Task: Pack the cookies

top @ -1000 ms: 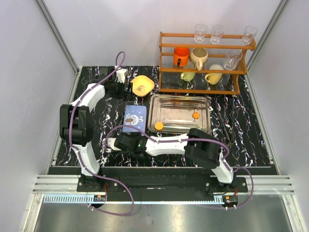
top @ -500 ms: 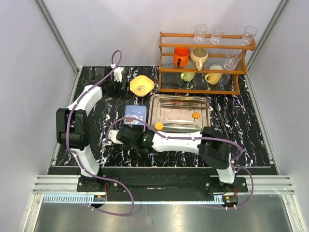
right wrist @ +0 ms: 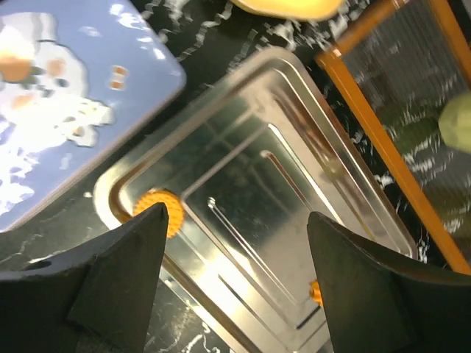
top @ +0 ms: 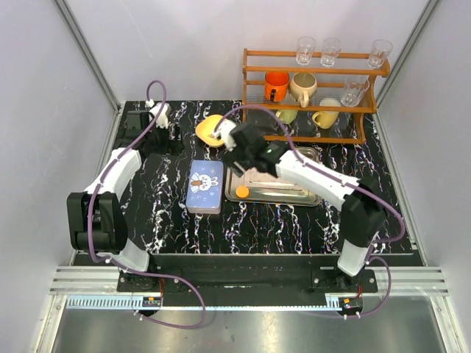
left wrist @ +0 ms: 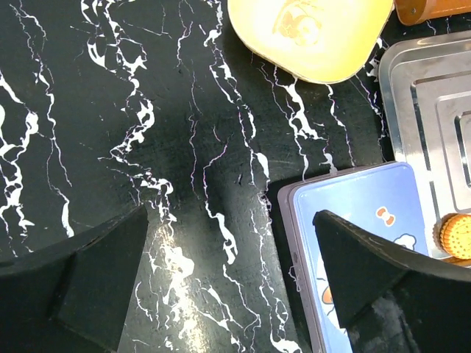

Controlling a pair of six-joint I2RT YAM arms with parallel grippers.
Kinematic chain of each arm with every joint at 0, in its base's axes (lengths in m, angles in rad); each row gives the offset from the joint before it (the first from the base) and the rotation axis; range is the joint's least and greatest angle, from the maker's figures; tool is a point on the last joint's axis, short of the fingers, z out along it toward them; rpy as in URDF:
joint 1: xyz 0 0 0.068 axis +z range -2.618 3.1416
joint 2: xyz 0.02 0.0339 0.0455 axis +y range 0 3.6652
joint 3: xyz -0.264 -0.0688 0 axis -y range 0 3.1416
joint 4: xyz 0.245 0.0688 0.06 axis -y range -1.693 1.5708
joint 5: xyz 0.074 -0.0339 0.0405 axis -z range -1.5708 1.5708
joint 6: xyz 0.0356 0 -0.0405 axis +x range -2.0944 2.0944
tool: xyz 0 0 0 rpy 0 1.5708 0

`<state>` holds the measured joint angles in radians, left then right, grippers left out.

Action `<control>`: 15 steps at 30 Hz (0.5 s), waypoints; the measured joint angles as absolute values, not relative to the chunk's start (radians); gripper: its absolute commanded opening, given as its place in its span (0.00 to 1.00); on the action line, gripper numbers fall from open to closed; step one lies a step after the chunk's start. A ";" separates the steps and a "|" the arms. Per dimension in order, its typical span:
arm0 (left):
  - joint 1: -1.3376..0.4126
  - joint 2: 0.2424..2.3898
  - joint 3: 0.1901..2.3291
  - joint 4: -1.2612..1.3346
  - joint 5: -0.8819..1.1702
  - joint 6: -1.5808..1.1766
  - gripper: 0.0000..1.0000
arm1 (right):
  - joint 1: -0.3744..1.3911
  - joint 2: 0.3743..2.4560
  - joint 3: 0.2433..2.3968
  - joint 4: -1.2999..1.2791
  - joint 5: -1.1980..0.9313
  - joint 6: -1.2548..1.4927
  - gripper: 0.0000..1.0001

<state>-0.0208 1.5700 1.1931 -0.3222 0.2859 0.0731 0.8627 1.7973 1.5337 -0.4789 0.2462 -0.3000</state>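
Observation:
One orange cookie (top: 242,191) lies in the near left corner of the steel tray (top: 309,197); it also shows in the right wrist view (right wrist: 160,212) and the left wrist view (left wrist: 457,234). A second orange cookie (right wrist: 315,292) lies further along the tray, hidden under my right arm in the top view. A closed blue tin with a bunny picture (top: 205,186) lies left of the tray. My right gripper (top: 237,156) is open and empty above the tray's left part (right wrist: 235,294). My left gripper (top: 163,138) is open and empty over bare table left of the tin (left wrist: 228,294).
A yellow bowl (top: 214,130) sits behind the tin, close to my right wrist. A wooden rack (top: 309,95) with mugs and glasses stands at the back right, just behind the tray. Walls close in on both sides.
My right arm has swung from the front left of the table, near the tin, up and back over the tray's left part. My left gripper has moved a little left.

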 measured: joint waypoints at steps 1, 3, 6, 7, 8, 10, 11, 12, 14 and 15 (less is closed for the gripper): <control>-0.018 1.560 1.181 -0.313 0.284 0.073 0.99 | 0.823 1.785 1.534 -0.490 0.223 -0.284 0.85; -0.013 1.545 1.162 -0.301 0.283 0.075 0.99 | 0.752 1.766 1.533 -0.513 0.176 -0.255 0.86; -0.009 1.538 1.144 -0.290 0.286 0.081 0.99 | 0.658 1.736 1.519 -0.530 0.105 -0.218 0.87; -0.008 1.538 1.140 -0.289 0.289 0.083 0.99 | 0.622 1.723 1.510 -0.538 0.073 -0.206 0.87; -0.005 1.538 1.134 -0.289 0.295 0.086 0.99 | 0.587 1.710 1.501 -0.550 0.035 -0.193 0.87; 0.006 1.534 1.118 -0.289 0.312 0.094 0.99 | 0.505 1.684 1.484 -0.572 -0.029 -0.170 0.88; 0.015 1.528 1.106 -0.289 0.319 0.098 0.99 | 0.469 1.674 1.477 -0.579 -0.054 -0.160 0.88; 0.023 1.519 1.093 -0.289 0.326 0.101 0.99 | 0.425 1.662 1.466 -0.580 -0.081 -0.150 0.88; 0.036 1.492 1.064 -0.282 0.331 0.104 0.99 | 0.346 1.636 1.441 -0.582 -0.118 -0.133 0.88; 0.043 1.472 1.044 -0.274 0.332 0.104 0.99 | 0.308 1.622 1.426 -0.581 -0.127 -0.127 0.88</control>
